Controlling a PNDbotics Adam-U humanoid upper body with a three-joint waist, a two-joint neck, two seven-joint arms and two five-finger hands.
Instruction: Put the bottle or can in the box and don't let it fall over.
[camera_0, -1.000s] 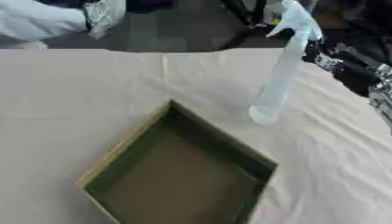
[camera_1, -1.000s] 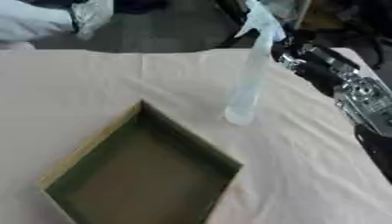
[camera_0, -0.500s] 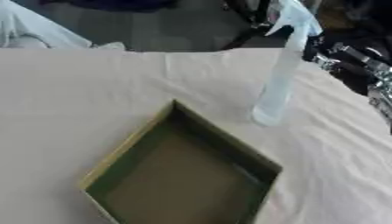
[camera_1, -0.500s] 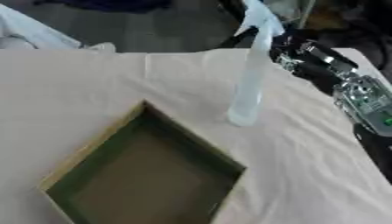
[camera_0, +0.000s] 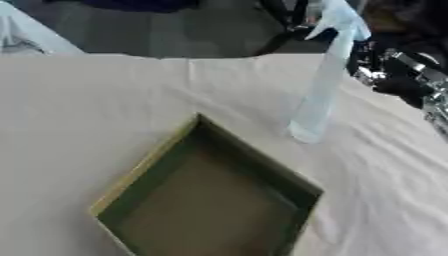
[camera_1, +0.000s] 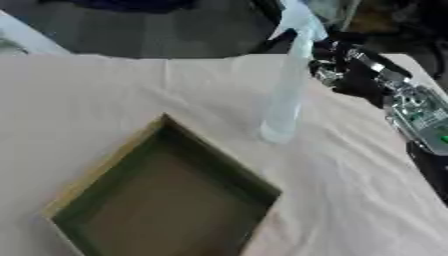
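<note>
Clear bottle (camera_0: 319, 90) beside box (camera_0: 210, 195) corner

- table (camera_0: 105, 105) covered in beige cloth, creased
- dark grey floor (camera_0: 175, 30) beyond far edge
- black clutter, unclear, above the right hand (camera_1: 350, 75)

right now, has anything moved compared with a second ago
None of the task's things has visibly moved. The clear bottle still stands upright on the cloth just past the box's far corner. The box is still empty. The right robot hand stays close beside the bottle's upper part; whether it touches the bottle cannot be told.
</note>
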